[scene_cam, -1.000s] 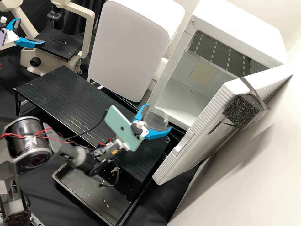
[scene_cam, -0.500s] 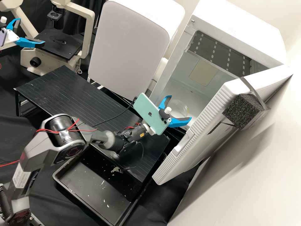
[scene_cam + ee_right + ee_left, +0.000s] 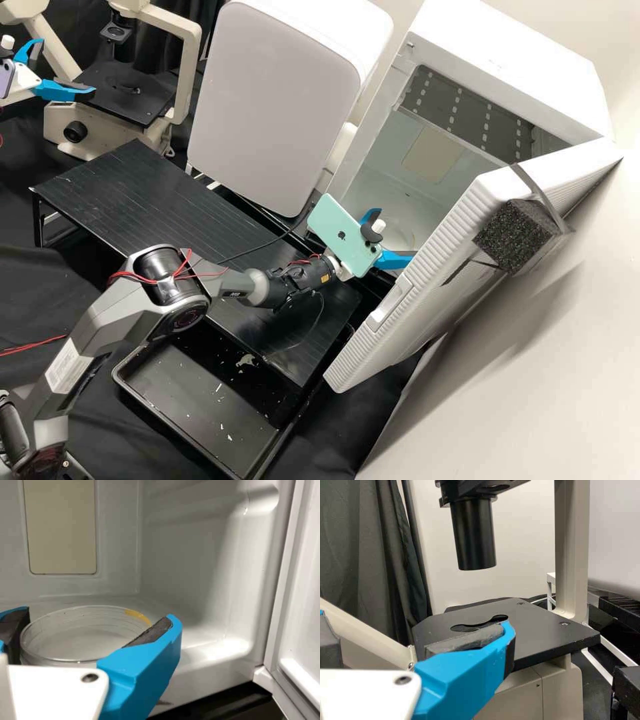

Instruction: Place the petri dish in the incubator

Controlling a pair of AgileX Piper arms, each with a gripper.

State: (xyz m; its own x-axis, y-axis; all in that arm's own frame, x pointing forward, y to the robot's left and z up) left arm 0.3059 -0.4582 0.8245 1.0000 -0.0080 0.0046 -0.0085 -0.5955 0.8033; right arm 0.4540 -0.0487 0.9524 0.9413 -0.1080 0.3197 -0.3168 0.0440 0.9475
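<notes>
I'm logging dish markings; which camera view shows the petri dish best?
The right wrist view: the petri dish is close up in the right claw, its yellow rim mark plain. The high view shows a faint, partly hidden outline by the incubator; the left wrist view faces the microscope.

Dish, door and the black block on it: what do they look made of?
The dish looks like smooth, clear plastic, possibly glass: see-through, with a shiny rim. The door seems satin white plastic, with moulded ridges. The block looks like matt foam, judging by its speckled, coarse surface.
</notes>
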